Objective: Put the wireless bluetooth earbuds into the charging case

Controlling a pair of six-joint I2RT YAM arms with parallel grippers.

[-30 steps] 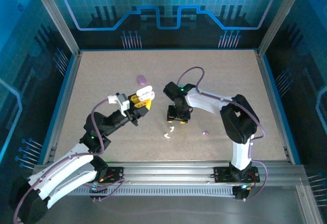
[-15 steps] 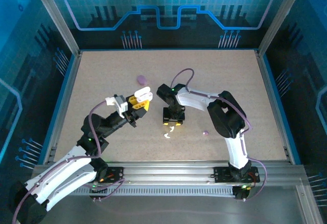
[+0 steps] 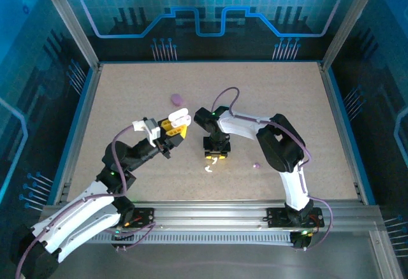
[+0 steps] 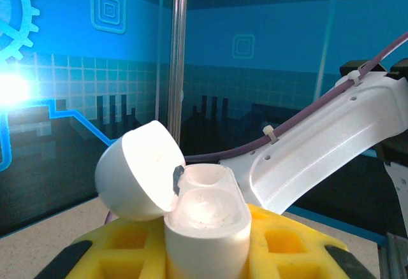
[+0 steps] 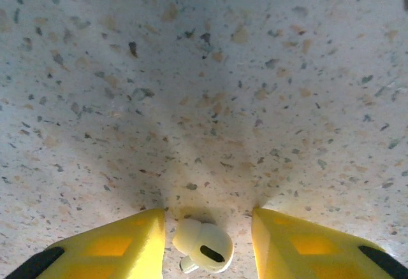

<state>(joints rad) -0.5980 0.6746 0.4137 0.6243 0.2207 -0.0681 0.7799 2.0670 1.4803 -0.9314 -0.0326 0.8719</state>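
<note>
My left gripper (image 3: pixel 172 127) is shut on a white charging case (image 3: pixel 180 117), held above the table. In the left wrist view the charging case (image 4: pixel 207 218) stands upright between the yellow fingers (image 4: pixel 290 250), its lid (image 4: pixel 135 172) swung open to the left and both wells showing. My right gripper (image 3: pixel 215 152) points down at the table, open. A white earbud (image 5: pixel 205 247) lies on the table between its yellow fingers (image 5: pixel 108 248), with a gap on each side. A second white earbud (image 3: pixel 208 169) lies just nearer, and a purple earbud (image 3: pixel 257 164) lies to the right.
A purple case (image 3: pixel 176 99) sits on the speckled table (image 3: pixel 280 100) behind the left gripper. The right arm's white forearm (image 4: pixel 319 158) is to the right of the held case. Blue-lit walls and metal posts (image 3: pixel 83 43) fence in the table.
The right gripper has moved left and down onto the table around the white earbud, and its fingers have drawn closer together. The left arm shifted slightly left with the case.
</note>
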